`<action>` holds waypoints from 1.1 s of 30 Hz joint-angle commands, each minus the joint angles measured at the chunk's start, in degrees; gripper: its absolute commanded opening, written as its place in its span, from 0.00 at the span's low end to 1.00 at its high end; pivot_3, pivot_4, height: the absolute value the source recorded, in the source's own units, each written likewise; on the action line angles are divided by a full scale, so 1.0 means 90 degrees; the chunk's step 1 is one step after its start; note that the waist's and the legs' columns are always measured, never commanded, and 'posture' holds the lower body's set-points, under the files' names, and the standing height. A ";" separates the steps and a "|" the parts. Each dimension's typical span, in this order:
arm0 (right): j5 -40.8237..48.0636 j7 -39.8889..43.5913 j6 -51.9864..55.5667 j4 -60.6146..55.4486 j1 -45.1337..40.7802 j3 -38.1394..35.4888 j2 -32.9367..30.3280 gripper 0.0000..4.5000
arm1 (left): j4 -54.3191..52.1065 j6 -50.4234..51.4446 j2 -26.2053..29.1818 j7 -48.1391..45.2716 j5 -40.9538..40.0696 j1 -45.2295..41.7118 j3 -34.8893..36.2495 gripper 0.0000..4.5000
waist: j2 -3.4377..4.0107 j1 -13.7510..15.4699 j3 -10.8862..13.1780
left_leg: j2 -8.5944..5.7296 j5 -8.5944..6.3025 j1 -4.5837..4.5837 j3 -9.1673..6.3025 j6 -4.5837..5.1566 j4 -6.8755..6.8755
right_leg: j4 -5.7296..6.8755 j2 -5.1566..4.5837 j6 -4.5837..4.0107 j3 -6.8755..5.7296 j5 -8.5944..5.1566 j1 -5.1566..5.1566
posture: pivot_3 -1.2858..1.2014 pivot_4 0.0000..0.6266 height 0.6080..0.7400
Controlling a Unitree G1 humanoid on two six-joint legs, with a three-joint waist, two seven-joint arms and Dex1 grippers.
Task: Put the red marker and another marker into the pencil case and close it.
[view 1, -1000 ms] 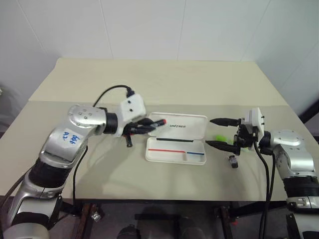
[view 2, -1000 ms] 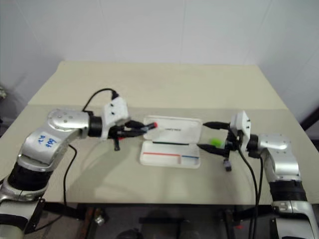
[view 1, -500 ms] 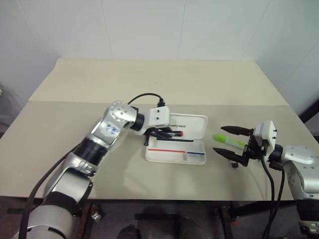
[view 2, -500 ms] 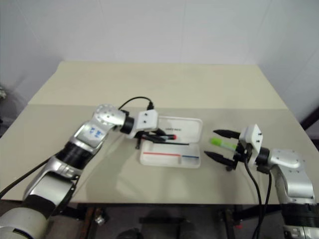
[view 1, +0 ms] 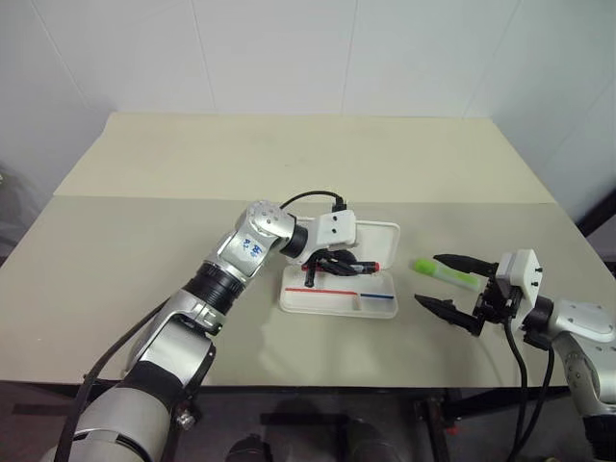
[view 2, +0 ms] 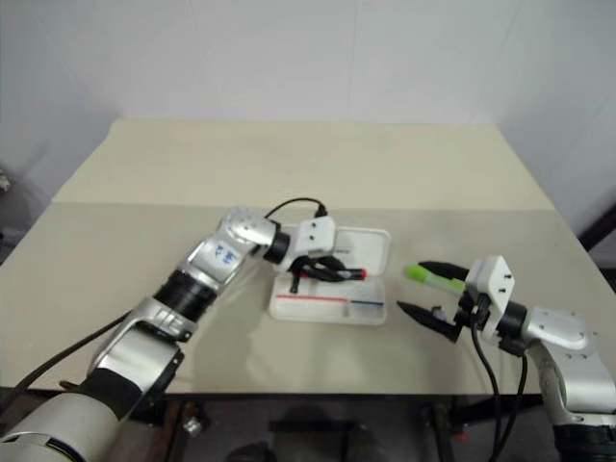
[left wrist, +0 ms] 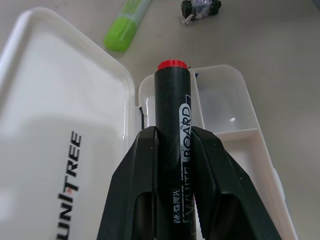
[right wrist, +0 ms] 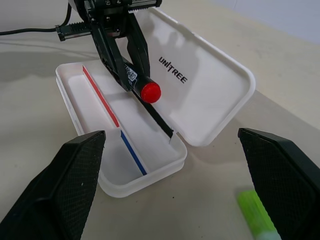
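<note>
A beige table (view 1: 144, 241) carries the open pencil case (view 1: 339, 300), its long axis running across the robot's front, the lid (right wrist: 200, 85) hinged back on the far side and lying flat. The left gripper (left wrist: 172, 145) is clamped on the red marker (left wrist: 171, 145) and holds it over the open tray, the marker lying roughly along the case's length with its red tail end pointing toward the robot's right. On the right, the right gripper (view 1: 445, 281) hovers above the table with its fingers spread wide, gripping nothing. Another marker (view 1: 445, 273), lime green, lies on the table right of the case, its long axis slanting across the table, between those fingers in the head views. A small dark object (left wrist: 200, 8) lies near it.
</note>
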 commanded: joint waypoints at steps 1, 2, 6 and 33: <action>0.0168 -0.0065 -0.0028 -0.0288 0.0097 -0.0294 -0.0088 1.00 | 0.0026 -0.0049 -0.0083 -0.0042 0.0114 -0.0203 0.0007 0.12 | 0.0000 0.0001 0.0000 | 0.0000 -0.0001 0.0000 0.0000 0.0001 0.0000 | 0.0000 0.0000 0.0000 0.0000 0.0000 0.0000 | 0.52 0.24 1.00; 0.0172 -0.0073 -0.0034 -0.0295 0.0123 -0.0309 -0.0098 1.00 | 0.0053 -0.0059 -0.0095 -0.0043 0.0152 -0.0190 0.0002 0.12 | 0.0000 0.0002 0.0000 | 0.0000 -0.0001 0.0000 0.0000 0.0001 0.0000 | -0.0001 0.0000 0.0000 0.0000 0.0000 0.0000 | 0.52 0.24 1.00; 0.0184 -0.0122 -0.0030 -0.0346 0.0184 -0.0324 -0.0109 1.00 | 0.0226 -0.0161 -0.0142 0.0009 0.0269 -0.0174 0.0014 0.12 | 0.0000 0.0000 0.0000 | 0.0000 -0.0001 0.0001 0.0000 0.0002 0.0000 | 0.0001 0.0000 0.0000 0.0000 0.0000 0.0000 | 0.52 0.24 1.00; -0.0702 -0.0386 -0.0186 0.1107 -0.1380 0.0284 -0.0267 1.00 | -0.2791 0.1277 -0.0035 0.0730 -0.0837 0.1351 0.1501 1.00 | 0.0001 -0.0030 0.0000 | 0.0002 0.0000 0.0013 0.0005 0.0003 0.0000 | 0.0016 0.0002 0.0000 0.0008 0.0000 0.0001 | 0.52 0.24 1.00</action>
